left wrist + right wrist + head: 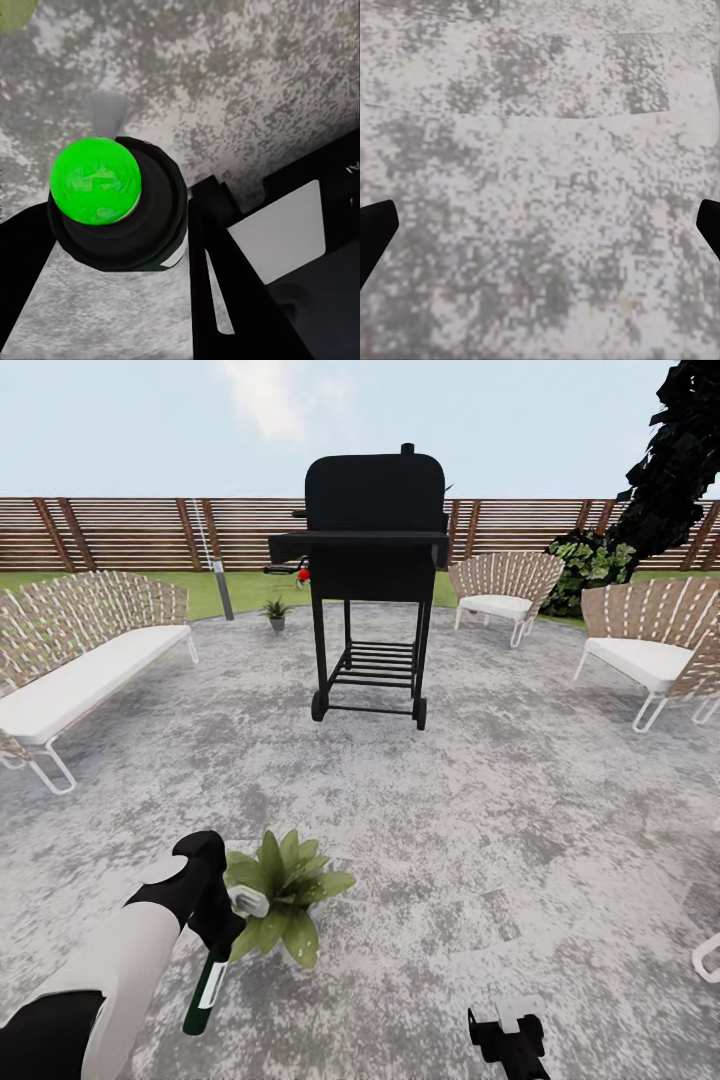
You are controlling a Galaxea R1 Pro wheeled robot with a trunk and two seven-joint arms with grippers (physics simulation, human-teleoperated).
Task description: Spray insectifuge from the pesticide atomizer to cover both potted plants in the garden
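Observation:
My left gripper (216, 938) is shut on the pesticide atomizer (205, 988), a slim dark bottle with a white label that hangs down from the fingers over the patio. In the left wrist view the atomizer (124, 225) shows end-on, with a bright green round cap between the black fingers (217, 262). The broad-leaved potted plant (285, 890) stands right beside that gripper. Far back by the lawn's edge stands the thinner, spikier potted plant (276, 610). Low over bare stone, my right gripper (508, 1032) is open, and its fingertips (375, 232) stand wide apart.
A black grill (372, 560) on wheels stands mid-patio with a red knob (303, 573) at its side. A white-cushioned bench (80, 670) is at left and two woven chairs (650, 650) at right. A slatted wooden fence (130, 532) and a dark tree (670, 460) close the back.

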